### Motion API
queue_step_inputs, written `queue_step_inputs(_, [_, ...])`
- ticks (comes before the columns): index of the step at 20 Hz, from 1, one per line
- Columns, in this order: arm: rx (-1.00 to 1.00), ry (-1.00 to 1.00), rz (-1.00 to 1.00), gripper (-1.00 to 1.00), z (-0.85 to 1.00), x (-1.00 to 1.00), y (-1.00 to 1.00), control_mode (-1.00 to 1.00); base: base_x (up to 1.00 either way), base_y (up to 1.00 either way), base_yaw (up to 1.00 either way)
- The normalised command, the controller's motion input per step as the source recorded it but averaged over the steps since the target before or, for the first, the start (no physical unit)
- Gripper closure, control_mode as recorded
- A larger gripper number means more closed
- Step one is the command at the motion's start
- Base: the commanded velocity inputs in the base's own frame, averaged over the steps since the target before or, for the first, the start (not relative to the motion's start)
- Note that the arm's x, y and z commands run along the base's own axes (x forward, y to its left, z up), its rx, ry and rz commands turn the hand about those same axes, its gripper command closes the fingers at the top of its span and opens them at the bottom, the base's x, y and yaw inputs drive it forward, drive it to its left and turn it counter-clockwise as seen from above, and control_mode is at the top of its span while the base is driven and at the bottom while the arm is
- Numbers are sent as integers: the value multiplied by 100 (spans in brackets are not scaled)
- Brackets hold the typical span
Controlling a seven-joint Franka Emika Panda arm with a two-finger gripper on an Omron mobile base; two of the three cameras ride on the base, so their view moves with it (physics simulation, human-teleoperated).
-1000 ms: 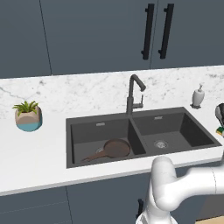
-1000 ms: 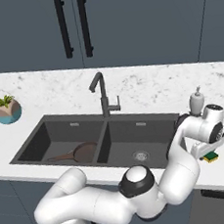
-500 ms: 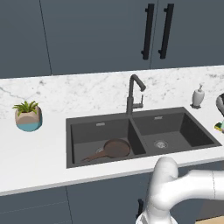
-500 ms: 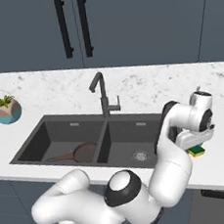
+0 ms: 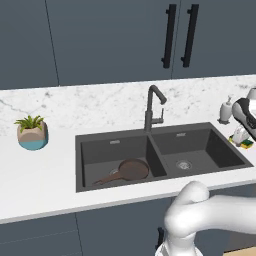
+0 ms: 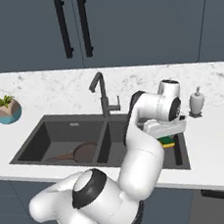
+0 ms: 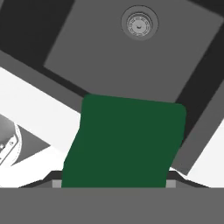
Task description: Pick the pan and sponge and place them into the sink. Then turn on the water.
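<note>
The sponge, yellow with a green layer, hangs in my gripper, which is shut on it above the right rim of the dark grey sink. From the left base camera the gripper and sponge sit at the far right edge. In the hand view the sponge's green face lies between the fingers, with the right basin and its round drain below. The dark brown pan lies in the left basin. No stream runs from the gooseneck faucet.
A white soap dispenser stands on the marble counter behind the sink's right end. A small potted plant is on the counter far left. Dark cabinet doors with black handles hang above.
My gripper has carried the sponge leftward from over the right counter to the right basin's rim. The pan has stayed in the left basin.
</note>
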Motion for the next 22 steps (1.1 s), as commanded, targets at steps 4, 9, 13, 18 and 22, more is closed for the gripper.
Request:
queue_step_inputs(4, [0, 1, -15, 100, 29, 0, 100, -100, 0, 0, 0])
queue_step_inputs(9, [-4, 0, -21, 100, 5, 0, 100, -100, 0, 0, 0])
queue_step_inputs(13, [-6, 0, -26, 100, 8, 0, 100, -100, 0, 0, 0])
queue_step_inputs(18, [-6, 0, -22, 100, 14, 0, 100, -100, 0, 0, 0])
queue_step_inputs(22, [-8, 0, -16, 100, 11, 0, 100, -100, 0, 0, 0])
